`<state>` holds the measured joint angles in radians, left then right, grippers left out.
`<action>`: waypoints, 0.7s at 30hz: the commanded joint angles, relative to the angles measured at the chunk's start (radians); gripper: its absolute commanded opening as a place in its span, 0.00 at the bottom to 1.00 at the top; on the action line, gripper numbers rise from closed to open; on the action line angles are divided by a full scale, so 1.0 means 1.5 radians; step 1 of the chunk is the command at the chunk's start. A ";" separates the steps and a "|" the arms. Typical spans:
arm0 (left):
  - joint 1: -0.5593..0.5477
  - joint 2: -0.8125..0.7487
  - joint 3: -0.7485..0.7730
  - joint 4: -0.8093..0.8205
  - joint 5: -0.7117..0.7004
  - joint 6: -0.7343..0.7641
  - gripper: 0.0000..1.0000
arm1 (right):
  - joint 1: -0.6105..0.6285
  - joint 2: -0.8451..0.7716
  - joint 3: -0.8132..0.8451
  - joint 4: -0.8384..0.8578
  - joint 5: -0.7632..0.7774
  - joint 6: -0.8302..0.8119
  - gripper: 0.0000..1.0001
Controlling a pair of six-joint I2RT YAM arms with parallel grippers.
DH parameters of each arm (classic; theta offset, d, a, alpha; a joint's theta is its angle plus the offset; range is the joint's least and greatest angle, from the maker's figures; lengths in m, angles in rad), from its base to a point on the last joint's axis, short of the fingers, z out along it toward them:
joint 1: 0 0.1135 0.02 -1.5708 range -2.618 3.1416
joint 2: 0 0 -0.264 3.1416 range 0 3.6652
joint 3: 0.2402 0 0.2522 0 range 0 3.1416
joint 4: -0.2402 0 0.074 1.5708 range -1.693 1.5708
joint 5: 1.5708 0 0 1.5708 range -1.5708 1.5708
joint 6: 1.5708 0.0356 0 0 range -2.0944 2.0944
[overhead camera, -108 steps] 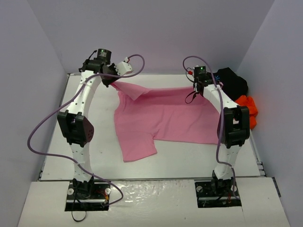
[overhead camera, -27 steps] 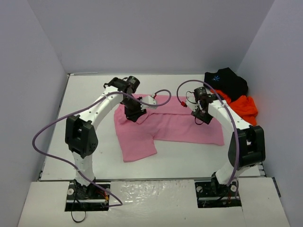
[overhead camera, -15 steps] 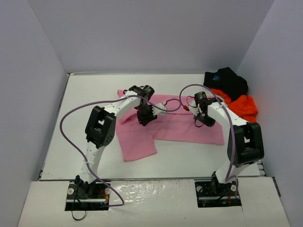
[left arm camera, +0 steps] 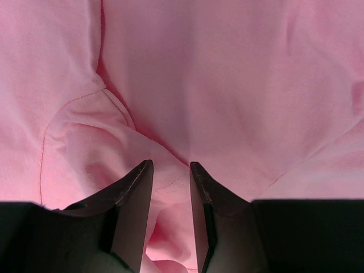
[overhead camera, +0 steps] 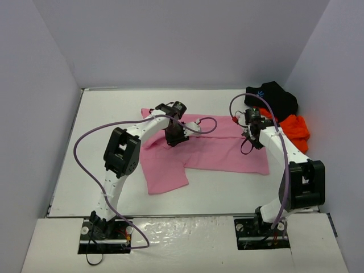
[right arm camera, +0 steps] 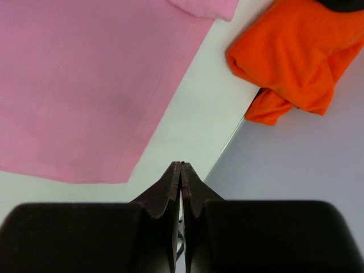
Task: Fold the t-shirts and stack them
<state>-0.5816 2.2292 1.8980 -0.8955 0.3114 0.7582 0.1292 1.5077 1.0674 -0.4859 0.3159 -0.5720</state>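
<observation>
Overhead view of a white table (overhead camera: 102, 148) that I am working remotely with two arms. The pink t-shirt (overhead camera: 210, 148) lies spread across the middle of it, one sleeve reaching toward the near edge on the left. Its far edge looks rumpled where the left arm bends down over it.

The left gripper (overhead camera: 173, 138) is low over the shirt's upper left part. In its wrist camera the left gripper (left arm camera: 170, 165) has its two dark fingers partly apart, with a raised ridge of the pink t-shirt (left arm camera: 239, 85) running up between them (a stitched seam curves just to the left). I cannot tell whether the fingers are pinching that ridge or only straddling it.

The right gripper (overhead camera: 253, 138) is at the shirt's right end. Its wrist camera shows the right gripper (right arm camera: 181, 165) with fingers pressed fully together and nothing between them, above bare table (right arm camera: 199, 119) just beside the straight edge of the pink t-shirt (right arm camera: 85, 85).

The black t-shirt (overhead camera: 273, 96), with a small light-blue starburst, sits bunched in the far right corner. The orange t-shirt (overhead camera: 293, 128) is crumpled against it on the near side, at the table's right edge. The wrist view shows the orange t-shirt (right arm camera: 290, 57) well apart from the pink one.
</observation>
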 commanded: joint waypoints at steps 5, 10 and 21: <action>-0.001 -0.018 0.015 0.004 -0.008 0.002 0.26 | 0.004 -0.054 -0.019 -0.040 -0.051 -0.011 0.00; -0.002 -0.013 0.014 0.001 -0.008 -0.001 0.26 | 0.004 -0.059 -0.016 -0.040 -0.048 -0.011 0.00; -0.009 -0.025 -0.022 -0.004 -0.009 -0.001 0.30 | 0.004 -0.058 -0.012 -0.038 -0.046 -0.006 0.02</action>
<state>-0.5832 2.2330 1.8637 -0.8911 0.3051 0.7567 0.1318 1.4563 1.0294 -0.5313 0.2447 -0.5798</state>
